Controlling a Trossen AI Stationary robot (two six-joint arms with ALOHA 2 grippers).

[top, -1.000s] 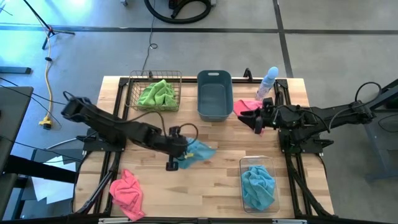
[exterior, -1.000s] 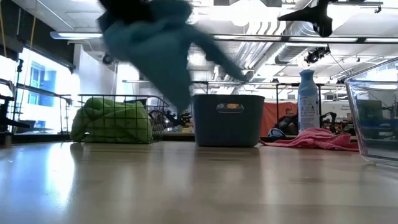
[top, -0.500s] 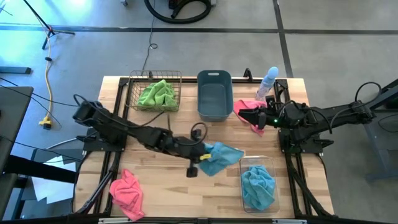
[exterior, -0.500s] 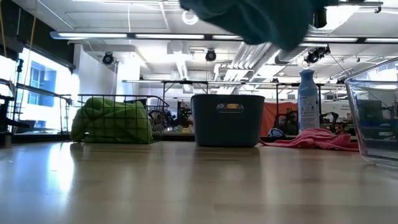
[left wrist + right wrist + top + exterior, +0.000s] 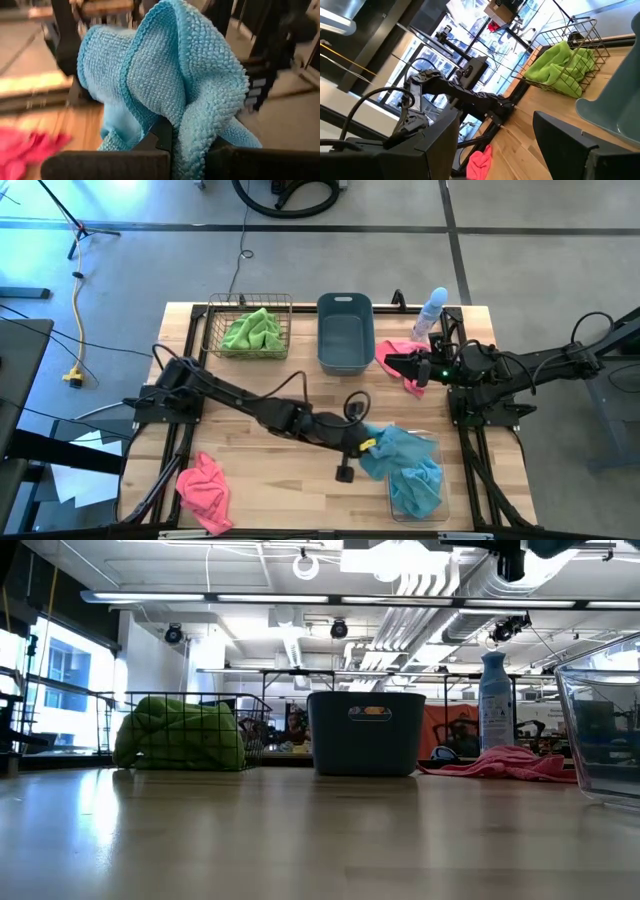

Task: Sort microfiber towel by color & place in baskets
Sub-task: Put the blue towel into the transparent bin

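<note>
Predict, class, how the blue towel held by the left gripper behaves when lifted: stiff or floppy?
Probably floppy: the blue towel drapes in folds from the shut left gripper. Likely light and grippy rather than slippery, judging by its nubby weave.

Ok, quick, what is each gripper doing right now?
Left gripper: shut on the light blue towel, at the clear bin.
Right gripper: open, holding nothing, over the pink towel.

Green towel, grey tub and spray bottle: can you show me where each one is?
Green towel [image 5: 253, 332], high view, middle of the cloth in the wire basket.
Grey tub [image 5: 345, 345], high view, its bare floor.
Spray bottle [image 5: 495, 700], low view, middle of its body.
</note>
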